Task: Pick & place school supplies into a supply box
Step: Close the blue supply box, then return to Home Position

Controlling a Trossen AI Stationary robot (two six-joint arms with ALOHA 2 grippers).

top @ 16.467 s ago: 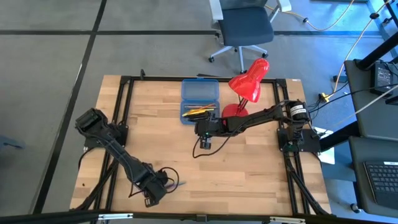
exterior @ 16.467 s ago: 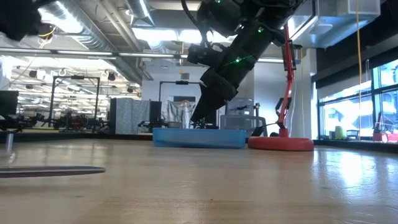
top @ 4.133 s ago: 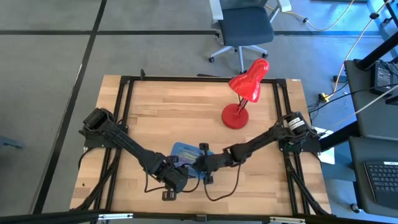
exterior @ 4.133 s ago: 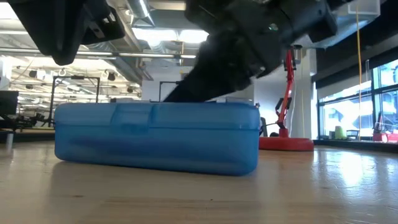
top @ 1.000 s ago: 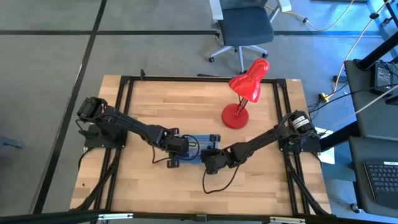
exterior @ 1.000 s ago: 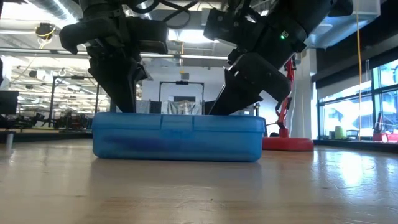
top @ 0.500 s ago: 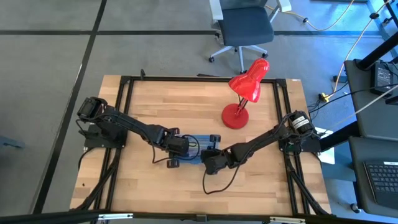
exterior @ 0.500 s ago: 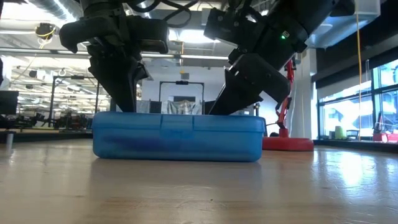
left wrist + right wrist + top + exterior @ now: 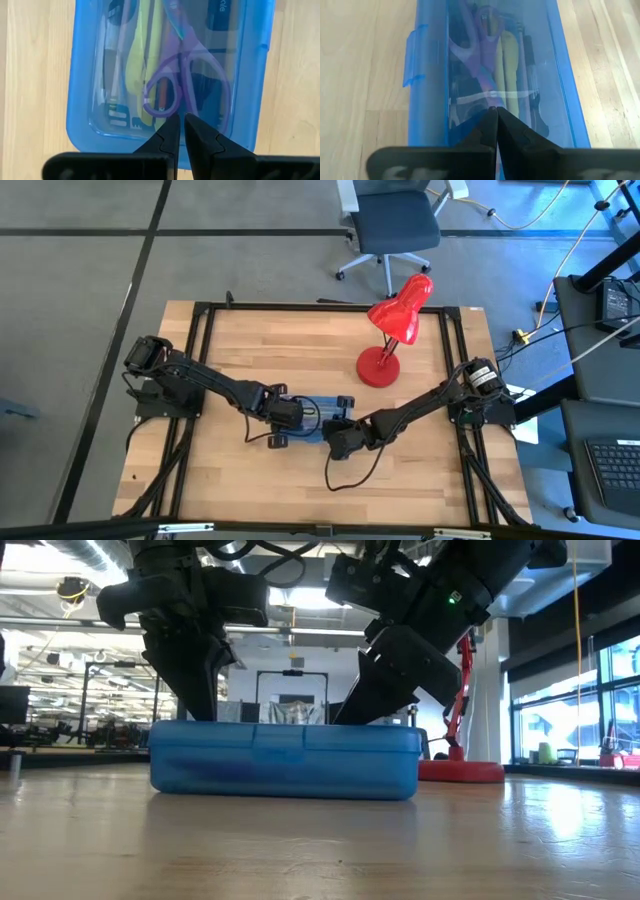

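The supply box (image 9: 318,418) is a translucent blue case with its lid shut, lying flat on the wooden table near the middle; it also shows in the low view (image 9: 285,760). Through the lid I see purple-handled scissors (image 9: 187,82), a yellow pen (image 9: 137,60) and other pens (image 9: 507,65). My left gripper (image 9: 180,126) is shut and stands on the box's left end. My right gripper (image 9: 494,112) is shut and stands on the box's right part. My left gripper presses its shut fingertips (image 9: 170,131) down on the lid's top (image 9: 165,112) near the box's left end, over the scissors' handles. The fingers come from above, pointing down. The box lies flat on the table. My right gripper presses its shut fingertips (image 9: 490,120) on the lid's top (image 9: 485,97), toward the box's right end. The fingers come slanting down from the table's right. The box lies flat on the table.
A red desk lamp (image 9: 395,330) stands on the table behind and to the right of the box; its base shows in the low view (image 9: 460,770). Bare wood lies at the table's far left and near side. An office chair (image 9: 390,225) stands beyond the table.
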